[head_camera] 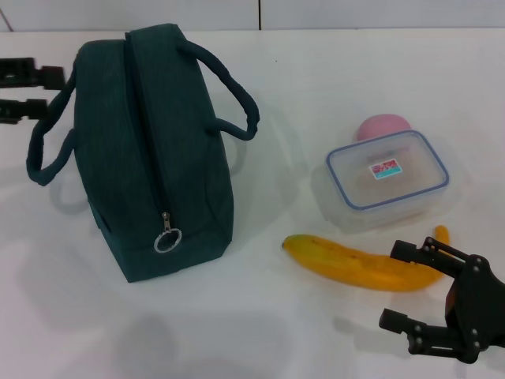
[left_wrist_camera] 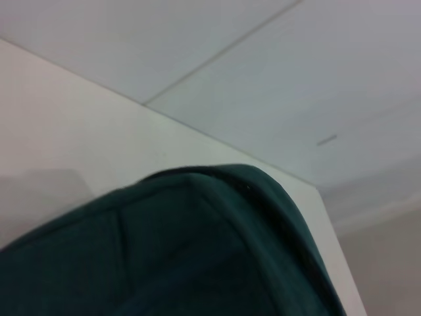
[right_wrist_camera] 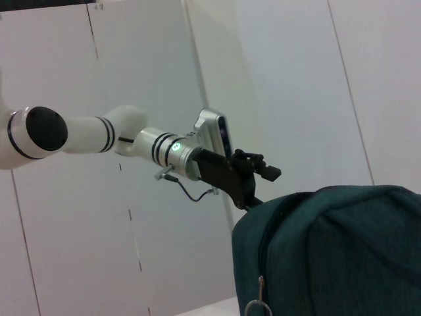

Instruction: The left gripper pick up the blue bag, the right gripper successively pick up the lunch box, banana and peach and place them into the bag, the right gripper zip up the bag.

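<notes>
Blue bag [head_camera: 142, 150]: matt woven cloth, fine ribbed texture; padded cloth handles; metal ring pull [head_camera: 167, 239], shiny.
Lunch box [head_camera: 387, 180]: clear glossy plastic, blue-rimmed lid, paper-like sticker.
Banana [head_camera: 355, 264]: smooth, slight sheen.
Peach [head_camera: 380, 126]: smooth, matt pink.
Table [head_camera: 316, 79]: smooth white, faintly reflective.
Right tool [head_camera: 422, 296]: black matt plastic or metal, cannot tell which.

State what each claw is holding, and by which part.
Nothing is held. The left claw is open beside the blue bag; the right claw is open near the banana.

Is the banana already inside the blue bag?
No. In the head view the banana lies on the table in front of the lunch box, apart from the zipped blue bag.
</notes>
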Robot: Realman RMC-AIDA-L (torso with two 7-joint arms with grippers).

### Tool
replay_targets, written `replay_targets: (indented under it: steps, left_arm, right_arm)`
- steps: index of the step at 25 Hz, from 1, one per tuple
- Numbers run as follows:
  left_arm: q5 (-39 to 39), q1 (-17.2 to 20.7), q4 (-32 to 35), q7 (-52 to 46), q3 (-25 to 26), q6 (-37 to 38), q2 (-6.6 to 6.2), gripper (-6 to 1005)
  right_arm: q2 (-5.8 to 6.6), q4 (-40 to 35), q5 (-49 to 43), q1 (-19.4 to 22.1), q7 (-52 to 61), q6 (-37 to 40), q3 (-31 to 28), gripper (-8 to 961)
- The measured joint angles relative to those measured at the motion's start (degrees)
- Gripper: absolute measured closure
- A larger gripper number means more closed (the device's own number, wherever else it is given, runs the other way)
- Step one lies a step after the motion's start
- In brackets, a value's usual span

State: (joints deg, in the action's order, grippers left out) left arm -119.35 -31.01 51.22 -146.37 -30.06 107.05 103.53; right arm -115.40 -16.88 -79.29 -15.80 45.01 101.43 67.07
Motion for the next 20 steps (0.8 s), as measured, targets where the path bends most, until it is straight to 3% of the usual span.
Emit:
replay_targets:
  steps: [9, 10, 20]
  left_arm:
    - [-3.47, -4.38, 3.08, -3.5, -3.35, -0.65, 1.95, 221]
    - [-5.79, -5.83, 3.35, -3.91, -3.46, -0.83, 2.68, 223]
    - [-11.45, -7.28, 7.7, -5.43, -4.23, -2.39, 5.01, 243]
  right_arm:
    - [0.0, 0.02, 0.02, -0.19, 0.26, -0.54, -0.02, 110]
    - [0.0, 0.02, 0.02, -0.19, 0.26, -0.6, -0.02, 110]
    - [0.08, 0.0, 0.01, 0.01, 0.26, -1.15, -0.08, 118]
